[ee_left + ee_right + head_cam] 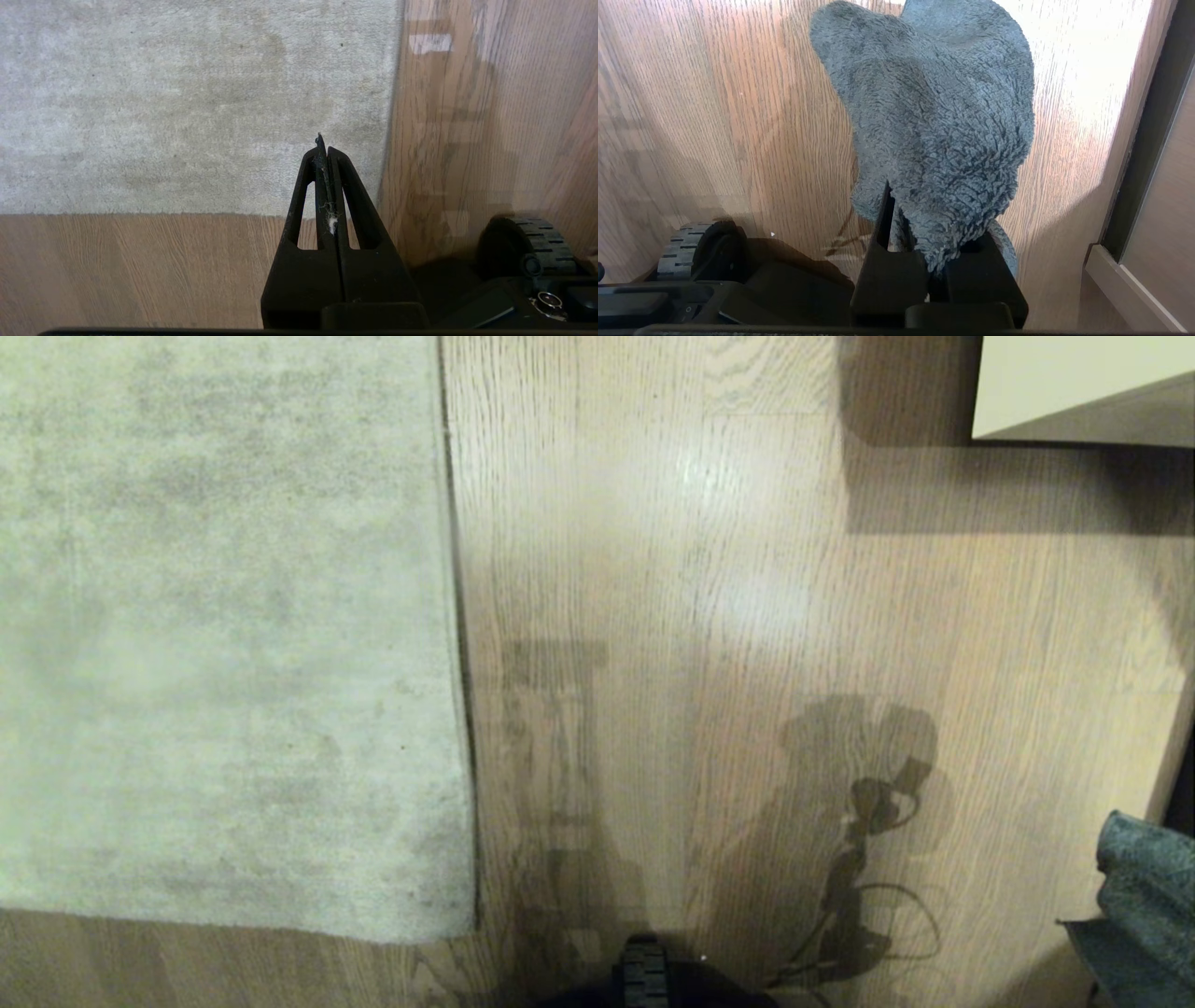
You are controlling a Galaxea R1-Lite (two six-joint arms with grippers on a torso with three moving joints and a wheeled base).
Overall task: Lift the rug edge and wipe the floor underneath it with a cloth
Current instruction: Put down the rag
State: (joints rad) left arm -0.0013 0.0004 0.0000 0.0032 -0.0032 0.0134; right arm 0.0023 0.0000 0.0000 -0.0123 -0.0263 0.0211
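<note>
The rug edge (457,644) runs straight down the left half of the head view to a square corner (467,924) near the front, lying flat on the wood floor (728,616). In the left wrist view my left gripper (325,148) hangs shut and empty above that rug corner (373,205), with a tuft of lint between its fingers. My right gripper (924,219) is shut on the teal-grey cloth (938,121), which bunches up over its fingers above bare floor (738,116). A fold of the cloth (1144,905) shows at the head view's lower right edge.
A pale cabinet corner (1074,387) stands at the far right. A dark door or furniture frame (1148,140) runs beside the right gripper. My base's black wheel (644,975) sits at the near edge, with arm shadows on the floor.
</note>
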